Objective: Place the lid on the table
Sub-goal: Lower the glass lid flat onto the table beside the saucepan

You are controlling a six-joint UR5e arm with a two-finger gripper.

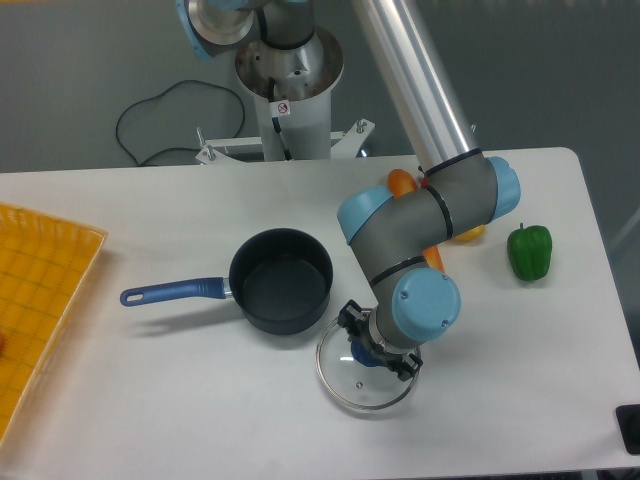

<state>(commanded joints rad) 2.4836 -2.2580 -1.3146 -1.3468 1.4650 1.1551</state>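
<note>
The lid (352, 387), round clear glass with a metal rim, sits low on the white table (150, 400), just right of and in front of the dark blue saucepan (281, 279). Its blue knob (359, 358) shows at the centre. My gripper (376, 347) points straight down over the knob, with its black fingers on either side of it. The wrist hides the fingertips, so I cannot tell whether they grip the knob. I also cannot tell whether the lid rests on the table or hangs just above it.
The saucepan is open and empty, its blue handle (170, 292) pointing left. A yellow gridded tray (40, 300) lies at the left edge. A green pepper (529, 251) stands at the right. Orange items (401, 182) sit behind my arm.
</note>
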